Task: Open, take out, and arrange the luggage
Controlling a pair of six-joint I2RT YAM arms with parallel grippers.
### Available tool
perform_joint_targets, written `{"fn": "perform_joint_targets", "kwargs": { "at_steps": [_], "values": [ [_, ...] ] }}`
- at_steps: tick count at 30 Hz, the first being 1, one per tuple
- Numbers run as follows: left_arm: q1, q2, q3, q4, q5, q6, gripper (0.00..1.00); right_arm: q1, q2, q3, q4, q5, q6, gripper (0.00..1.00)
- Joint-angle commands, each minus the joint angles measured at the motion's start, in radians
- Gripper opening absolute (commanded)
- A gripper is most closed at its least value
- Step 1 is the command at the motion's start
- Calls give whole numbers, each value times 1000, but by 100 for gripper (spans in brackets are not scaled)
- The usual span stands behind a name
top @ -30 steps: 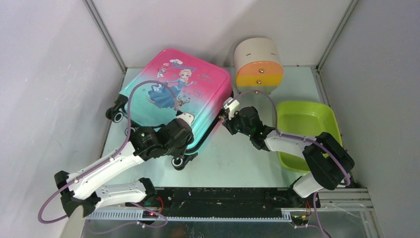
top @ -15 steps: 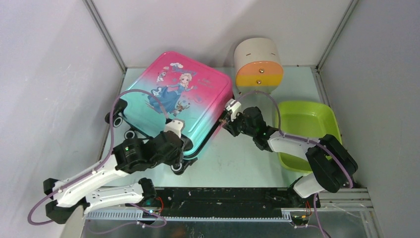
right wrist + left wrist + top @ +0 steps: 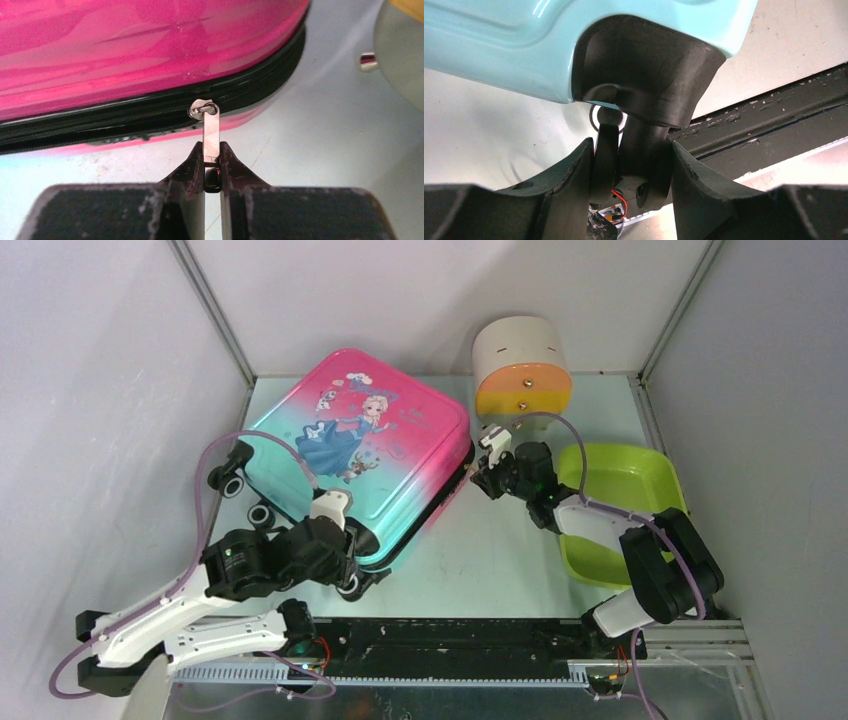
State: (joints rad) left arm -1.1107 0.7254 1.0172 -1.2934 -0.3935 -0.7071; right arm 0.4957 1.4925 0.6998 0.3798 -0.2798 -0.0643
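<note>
The luggage, a pink-to-teal hard shell with a cartoon princess print, lies flat and skewed on the table. My left gripper is at its near corner. In the left wrist view that gripper is shut on the black twin wheel under the teal shell, and both fingers press against it. My right gripper is at the pink right side. There it is shut on the silver zipper pull, which hangs from the black zipper trim.
A beige cylinder with an orange-yellow face lies at the back, just beyond my right gripper. A lime-green tray sits at the right, under my right forearm. Walls close in on the left, right and back. A black rail runs along the near edge.
My left arm has drawn back toward the near left, dragging the luggage's wheel corner with it. My right gripper has moved right, toward the cylinder, with the zipper pull in it.
</note>
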Motion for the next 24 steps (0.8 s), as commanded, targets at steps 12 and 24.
{"fn": "perform_joint_targets", "kwargs": {
  "at_steps": [12,24],
  "values": [
    [2,-108,3,-311,-9,-120,0,-125,193,267,299,216,-73,0],
    [2,-57,210,-277,-176,-281,74,-102,328,313,348,10,-36,0]
  ]
}}
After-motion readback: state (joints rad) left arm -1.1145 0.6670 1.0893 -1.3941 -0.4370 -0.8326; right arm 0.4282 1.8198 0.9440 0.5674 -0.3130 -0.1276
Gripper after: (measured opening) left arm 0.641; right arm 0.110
